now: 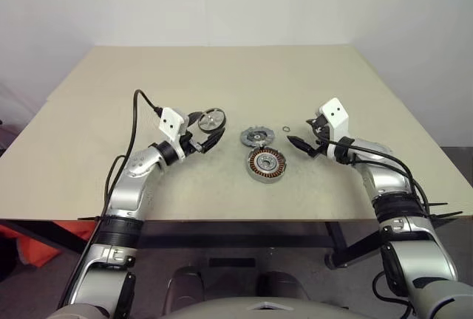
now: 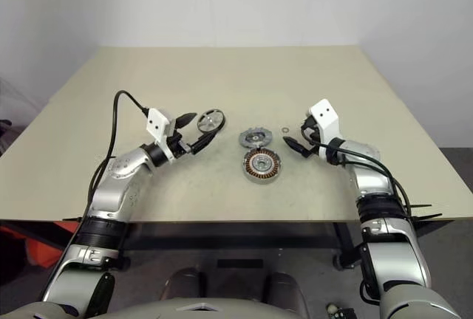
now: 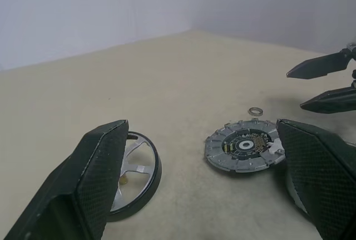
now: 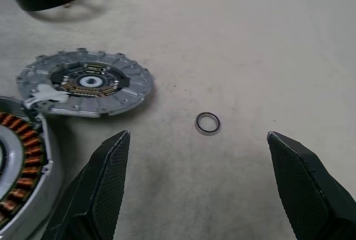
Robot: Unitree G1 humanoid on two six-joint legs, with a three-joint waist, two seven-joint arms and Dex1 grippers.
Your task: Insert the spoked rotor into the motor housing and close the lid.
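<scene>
On the counter (image 1: 89,112) lie one spoked rotor (image 1: 212,119), one lid (image 1: 257,137), one motor housing (image 1: 266,164) and one small ring (image 1: 286,129); the left tool (image 1: 209,135) and the right tool (image 1: 302,134) are both spread, holding nothing.

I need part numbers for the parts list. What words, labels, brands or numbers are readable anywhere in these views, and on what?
None can be read.
The lid: small markings on its dark centre board, too small to read.
The motor housing, the spoked rotor, the small ring and the table: no text visible.

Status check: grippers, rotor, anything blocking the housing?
Left gripper and right gripper open, empty. Rotor on table by left gripper. Housing unobstructed; lid touches it.
</scene>
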